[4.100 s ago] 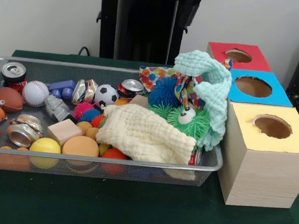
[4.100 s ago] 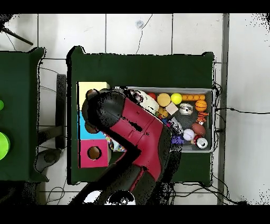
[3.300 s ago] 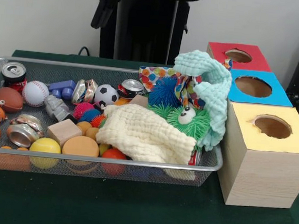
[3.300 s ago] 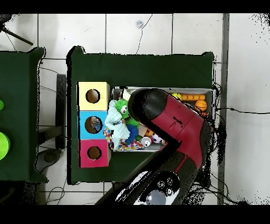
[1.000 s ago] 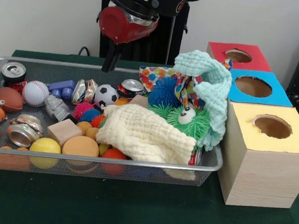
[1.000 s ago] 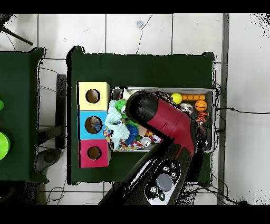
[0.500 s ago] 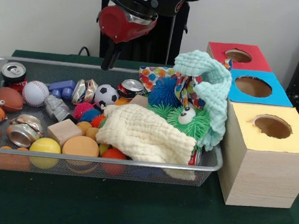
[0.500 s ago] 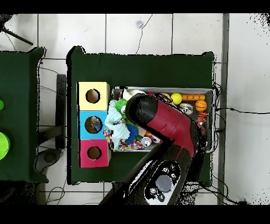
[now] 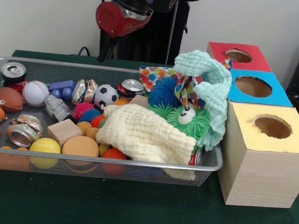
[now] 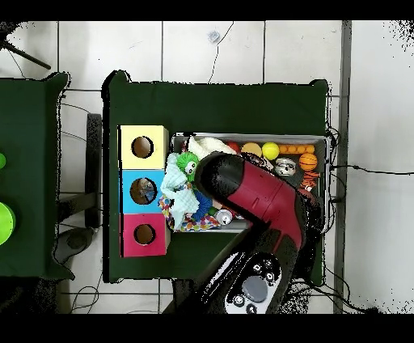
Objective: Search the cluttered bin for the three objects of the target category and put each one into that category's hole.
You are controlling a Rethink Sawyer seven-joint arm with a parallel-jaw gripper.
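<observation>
Tool (image 9: 109,50) hangs above cluttered bin's (image 9: 108,160) far side.

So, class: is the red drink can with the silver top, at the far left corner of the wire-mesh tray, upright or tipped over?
Upright. In the front view the red drink can shows its round silver top facing up, standing in the wire-mesh tray.

A robot lab is showing here; a red and black arm (image 9: 129,7) is standing at a green-covered desk (image 9: 129,210); cables (image 10: 344,170) are trailing over a pale tiled floor (image 10: 210,57); three colour-topped sorting boxes (image 9: 264,155) are sitting beside a wire tray (image 9: 97,160) of toys.
</observation>
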